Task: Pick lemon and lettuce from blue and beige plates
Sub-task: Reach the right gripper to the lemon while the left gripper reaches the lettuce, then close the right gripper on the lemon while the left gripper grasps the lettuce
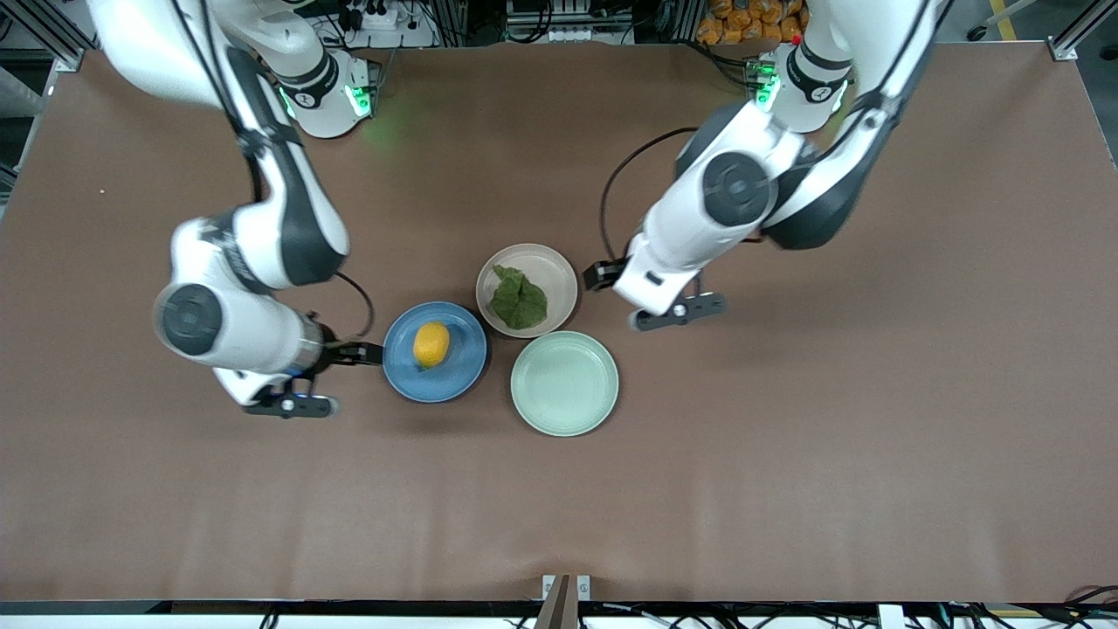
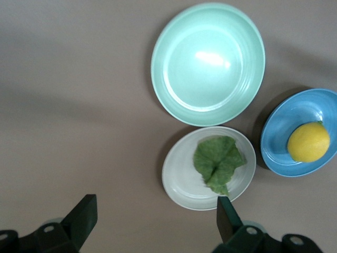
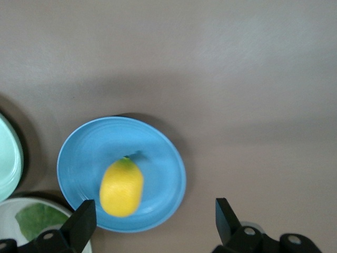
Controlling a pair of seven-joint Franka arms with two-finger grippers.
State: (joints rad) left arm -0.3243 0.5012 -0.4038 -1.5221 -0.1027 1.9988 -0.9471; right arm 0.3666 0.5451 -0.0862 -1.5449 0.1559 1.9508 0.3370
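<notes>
A yellow lemon point(image 1: 431, 344) lies on the blue plate point(image 1: 402, 377). A green lettuce leaf point(image 1: 518, 299) lies on the beige plate point(image 1: 552, 266), which stands beside the blue plate and farther from the front camera. My right gripper point(image 1: 327, 380) is open and empty, over the blue plate's edge toward the right arm's end; its wrist view shows the lemon point(image 3: 121, 188) on the blue plate point(image 3: 158, 153) by the gripper point(image 3: 154, 219). My left gripper point(image 1: 642, 294) is open and empty, over the table beside the beige plate; its wrist view shows the lettuce point(image 2: 217, 163) near the gripper point(image 2: 155, 216).
An empty pale green plate point(image 1: 564, 383) stands next to both plates, nearer to the front camera, and shows in the left wrist view point(image 2: 208, 63). The brown table point(image 1: 786, 480) lies bare around the three plates.
</notes>
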